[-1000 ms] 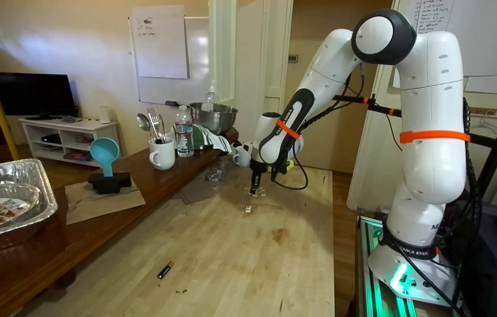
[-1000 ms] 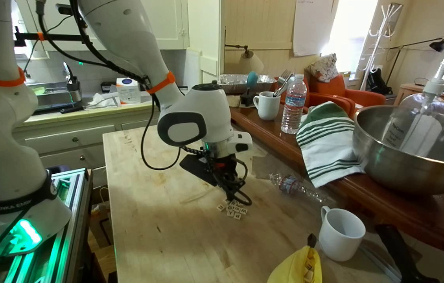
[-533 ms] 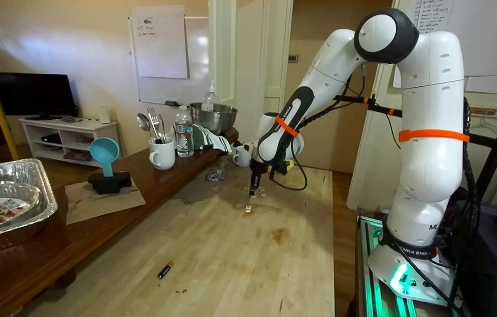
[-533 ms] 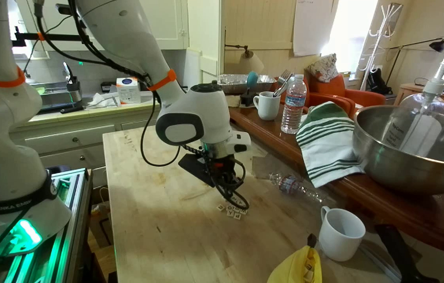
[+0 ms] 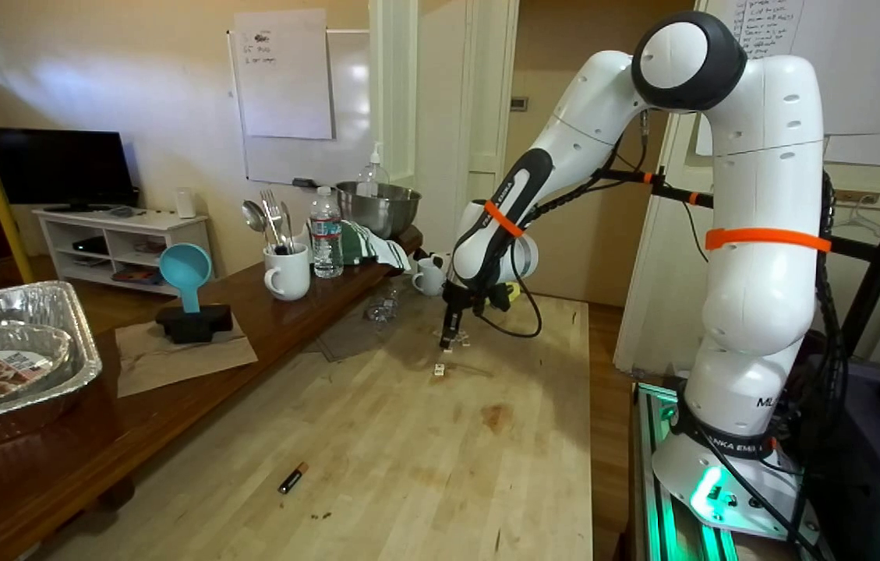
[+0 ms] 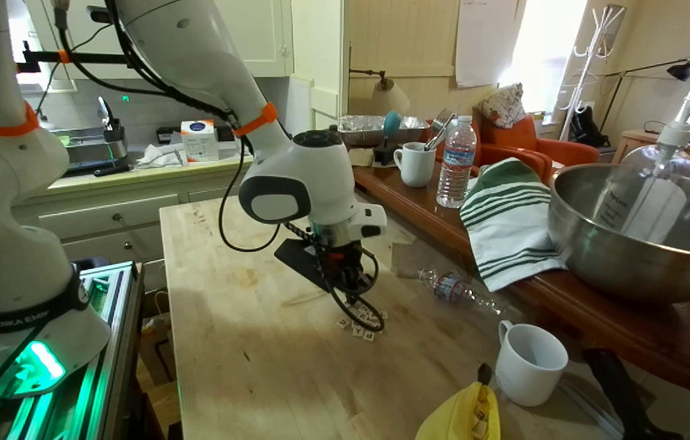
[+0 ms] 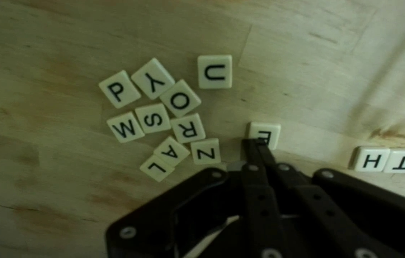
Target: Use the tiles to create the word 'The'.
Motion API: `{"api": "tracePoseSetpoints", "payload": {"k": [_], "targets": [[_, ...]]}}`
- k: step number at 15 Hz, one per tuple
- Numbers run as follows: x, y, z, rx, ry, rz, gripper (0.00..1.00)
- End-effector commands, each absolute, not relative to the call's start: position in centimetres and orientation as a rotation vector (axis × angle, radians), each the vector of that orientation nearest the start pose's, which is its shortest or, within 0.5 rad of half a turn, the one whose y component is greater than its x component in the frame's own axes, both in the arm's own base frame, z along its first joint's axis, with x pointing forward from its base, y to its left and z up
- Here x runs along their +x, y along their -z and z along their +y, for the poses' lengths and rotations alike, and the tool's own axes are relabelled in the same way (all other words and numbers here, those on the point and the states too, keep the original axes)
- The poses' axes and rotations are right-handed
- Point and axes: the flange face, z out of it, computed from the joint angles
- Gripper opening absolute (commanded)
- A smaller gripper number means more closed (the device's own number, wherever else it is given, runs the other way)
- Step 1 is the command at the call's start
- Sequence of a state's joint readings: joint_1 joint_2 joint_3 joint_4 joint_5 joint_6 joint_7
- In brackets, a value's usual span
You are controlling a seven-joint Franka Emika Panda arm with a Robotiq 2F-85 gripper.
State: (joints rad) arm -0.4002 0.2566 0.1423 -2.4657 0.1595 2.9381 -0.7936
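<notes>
Wooden tabletop [image 5: 424, 460]: my gripper [image 7: 255, 142], pinched fully narrow, partly covers E tile [image 7: 267, 129]; right in wrist view, H tile [image 7: 372, 159] adjoins T tile [image 7: 402, 160].

E tile [image 7: 266, 131] partly behind jaws

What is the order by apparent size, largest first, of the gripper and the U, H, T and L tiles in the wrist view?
1. Gripper
2. U tile
3. H tile and T tile: too alike to rank
4. L tile
</notes>
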Motion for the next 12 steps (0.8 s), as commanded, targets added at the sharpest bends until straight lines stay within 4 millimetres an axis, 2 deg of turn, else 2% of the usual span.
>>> {"api": "tracePoseSetpoints", "payload": {"k": [1,12], "targets": [[47.4,-21.1,-12.7,-3.070,0.348,-0.637,0.00],[47.1,-20.8,-11.2,-3.048,0.333,-0.723,0.00]]}}
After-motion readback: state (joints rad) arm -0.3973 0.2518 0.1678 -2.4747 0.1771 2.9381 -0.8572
